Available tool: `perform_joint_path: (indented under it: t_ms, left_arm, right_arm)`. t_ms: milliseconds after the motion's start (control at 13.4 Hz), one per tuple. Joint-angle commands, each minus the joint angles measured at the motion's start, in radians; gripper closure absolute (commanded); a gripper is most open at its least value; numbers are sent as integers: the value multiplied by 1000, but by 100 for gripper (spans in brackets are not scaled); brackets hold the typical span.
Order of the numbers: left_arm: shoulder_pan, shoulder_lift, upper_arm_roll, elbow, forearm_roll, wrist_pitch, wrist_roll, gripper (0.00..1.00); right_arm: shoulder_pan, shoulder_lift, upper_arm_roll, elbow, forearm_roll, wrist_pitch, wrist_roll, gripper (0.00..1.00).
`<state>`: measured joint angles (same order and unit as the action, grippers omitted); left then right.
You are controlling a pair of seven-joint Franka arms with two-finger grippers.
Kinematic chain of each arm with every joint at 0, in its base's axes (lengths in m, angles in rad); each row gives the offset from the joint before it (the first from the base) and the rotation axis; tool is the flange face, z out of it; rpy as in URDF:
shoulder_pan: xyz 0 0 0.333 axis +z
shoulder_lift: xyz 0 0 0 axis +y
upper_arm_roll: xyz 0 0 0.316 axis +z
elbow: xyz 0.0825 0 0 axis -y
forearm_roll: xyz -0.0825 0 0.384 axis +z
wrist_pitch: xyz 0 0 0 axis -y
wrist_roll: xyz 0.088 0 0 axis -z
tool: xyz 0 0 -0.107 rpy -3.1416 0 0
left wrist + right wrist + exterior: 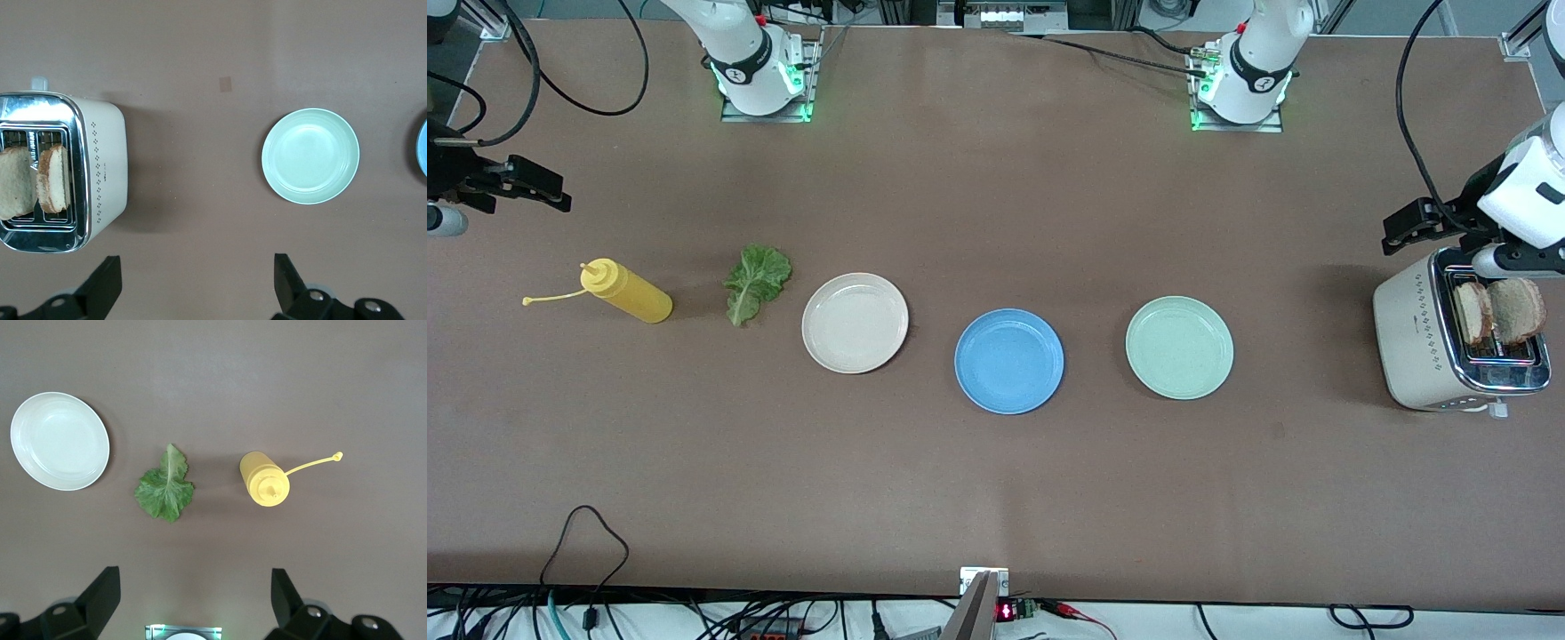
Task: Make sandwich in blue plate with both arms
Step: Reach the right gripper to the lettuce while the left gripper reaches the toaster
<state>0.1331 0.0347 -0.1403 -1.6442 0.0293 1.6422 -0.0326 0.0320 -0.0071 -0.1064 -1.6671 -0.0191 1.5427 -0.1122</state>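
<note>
Blue plate point(1009, 361) bare at frame center. Left pincer point(1405, 229) at right edge over toaster point(1414, 342), right pincer point(538, 189) upper left: both wide open, empty.

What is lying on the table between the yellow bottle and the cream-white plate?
A green lettuce leaf, between the yellow bottle and the cream-white plate; front view shows it.
</note>
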Motion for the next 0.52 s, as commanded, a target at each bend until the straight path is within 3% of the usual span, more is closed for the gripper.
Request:
perform_joint_path:
  t_ms: [0,446]
  left_arm:
    - [11,-36,-2,-37,-22,2,-1,0]
    - [48,2,2,-45,-17,42,16,0]
  right_arm:
    - [-6,-10,5,-5,15,-6,11,0]
    - [-4,-8,5,-5,13,-1,8,0]
